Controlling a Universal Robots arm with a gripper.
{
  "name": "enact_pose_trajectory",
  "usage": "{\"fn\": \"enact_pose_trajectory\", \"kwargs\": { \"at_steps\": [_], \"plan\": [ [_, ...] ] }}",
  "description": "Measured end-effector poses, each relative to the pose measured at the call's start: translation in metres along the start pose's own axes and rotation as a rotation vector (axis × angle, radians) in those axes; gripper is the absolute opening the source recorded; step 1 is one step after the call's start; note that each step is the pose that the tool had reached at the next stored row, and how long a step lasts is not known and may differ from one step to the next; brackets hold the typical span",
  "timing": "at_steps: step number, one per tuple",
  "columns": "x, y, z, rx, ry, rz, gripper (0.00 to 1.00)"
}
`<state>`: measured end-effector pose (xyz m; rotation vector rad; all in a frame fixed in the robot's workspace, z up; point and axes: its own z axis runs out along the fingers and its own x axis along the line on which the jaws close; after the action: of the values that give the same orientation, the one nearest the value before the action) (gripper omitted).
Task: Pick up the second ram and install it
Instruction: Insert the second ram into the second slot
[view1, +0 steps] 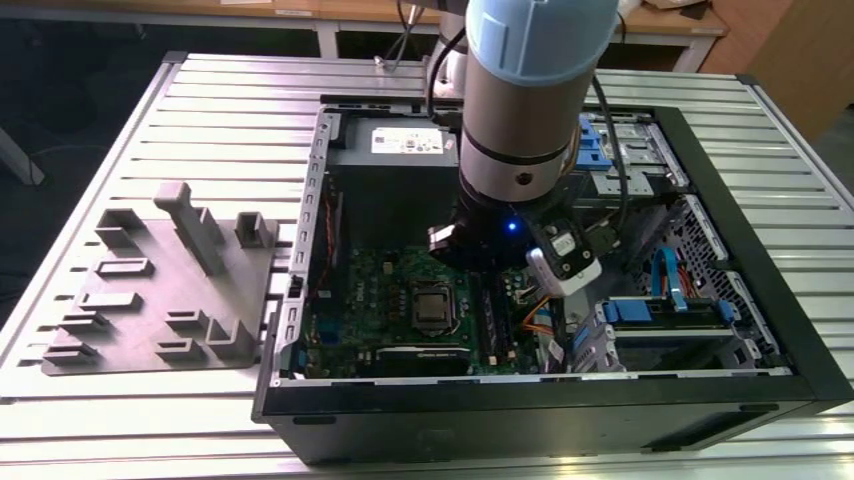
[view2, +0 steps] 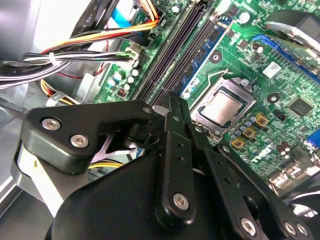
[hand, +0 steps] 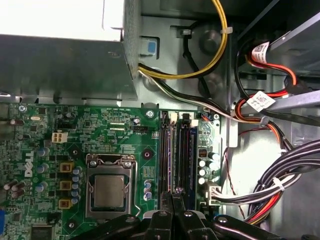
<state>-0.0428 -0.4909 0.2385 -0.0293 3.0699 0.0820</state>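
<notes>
My gripper (hand: 173, 199) is down inside the open computer case (view1: 747, 200), over the far part of the memory slots (hand: 177, 150) on the green motherboard. Its two dark fingers (view2: 175, 107) are pressed together, so it is shut. From the fingertips a long, thin, dark stick, the second ram (hand: 173, 155), runs along the slots in line with them. I cannot tell whether the tips touch it or grip it. In the exterior view the arm's wrist covers the gripper (view1: 491, 272) and the far end of the slots.
The processor socket (hand: 107, 192) lies beside the slots and the power supply (hand: 60, 65) beyond them. Bundled cables (hand: 280, 185) hang on the slots' other side. Outside the case, a grey holder tray (view1: 160, 290) with upright posts stands at the exterior view's left.
</notes>
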Motion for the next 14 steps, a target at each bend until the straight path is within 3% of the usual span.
{"fn": "enact_pose_trajectory", "kwargs": {
  "at_steps": [14],
  "plan": [
    [-0.0019, -0.0004, 0.0066, 0.0001, 0.0001, 0.000, 0.08]
  ]
}}
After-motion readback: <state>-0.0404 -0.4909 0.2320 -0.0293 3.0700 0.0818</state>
